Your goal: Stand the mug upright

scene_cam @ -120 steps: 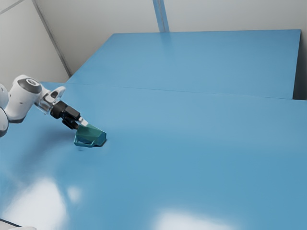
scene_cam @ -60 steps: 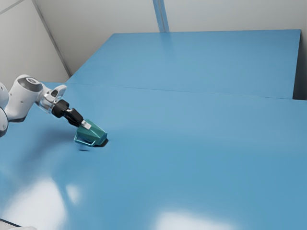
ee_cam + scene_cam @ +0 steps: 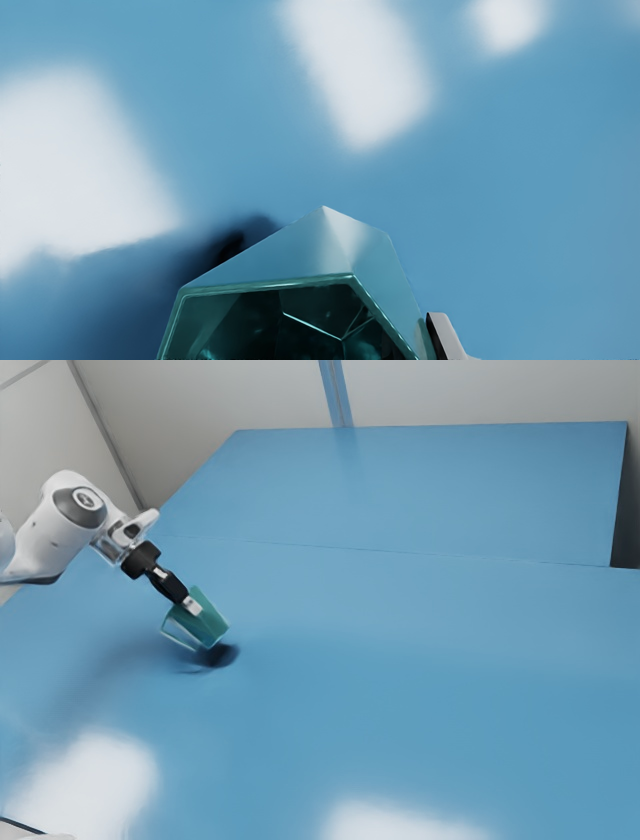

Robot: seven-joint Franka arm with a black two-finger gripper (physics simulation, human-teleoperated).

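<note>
The jaws grip the tilted mug (image 3: 212,626) by its wall, near the rim.

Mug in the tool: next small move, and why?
I'd swing the tool a little toward vertical before lowering, bringing the base level. In the exterior view the mug leans, mouth up toward the view's left, base down toward its right, above a dark shadow. Set down like this, it would probably land on its base's edge.
</note>
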